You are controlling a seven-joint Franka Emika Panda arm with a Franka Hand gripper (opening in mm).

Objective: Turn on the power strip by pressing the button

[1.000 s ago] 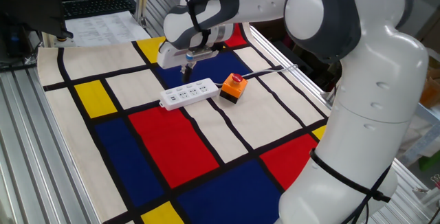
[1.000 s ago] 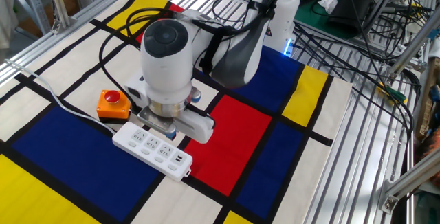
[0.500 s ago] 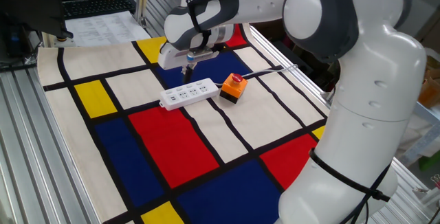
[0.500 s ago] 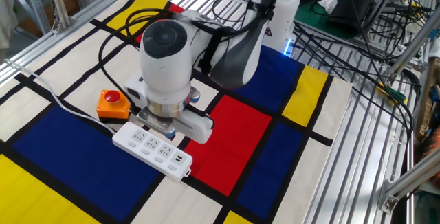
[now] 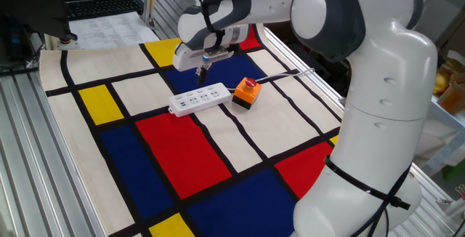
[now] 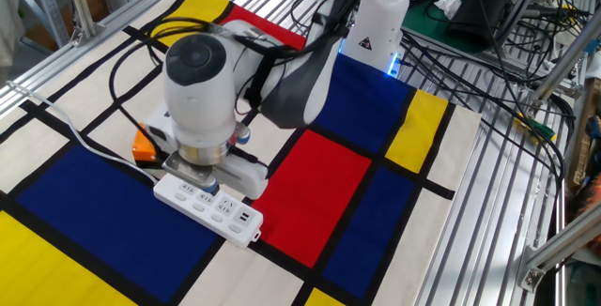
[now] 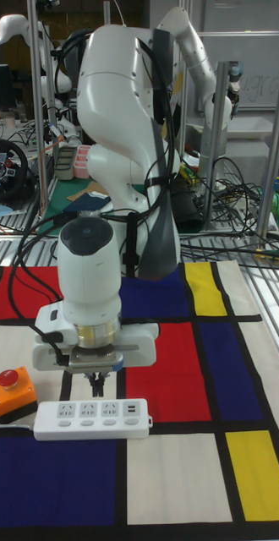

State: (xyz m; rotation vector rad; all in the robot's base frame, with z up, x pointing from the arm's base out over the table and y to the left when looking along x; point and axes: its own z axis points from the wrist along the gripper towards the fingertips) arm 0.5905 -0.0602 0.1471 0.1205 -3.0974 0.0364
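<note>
1. We see a long flat white plastic power strip with a row of sockets lying on the surface, which is covered by a smooth cloth of red, blue, yellow and cream blocks with black lines.
2. Its thin white cord runs away across the cloth in the other fixed view.
3. Just beside one end of the strip sits an orange-and-black box with a red domed button.
4. The hand hangs above the strip, near its middle sockets, apart from it; it carries nothing.
5. In the tall fixed view we see two dark fingertips pointing down, but we cannot tell whether a gap lies between them.
6. In the other fixed view the glossy white wrist covers the hand and most of the orange box.
7. One fixed view shows the whole strip and the hand raised over it.
8. The strip's own tiny switches are plain for us to make out in the tall fixed view.
</note>
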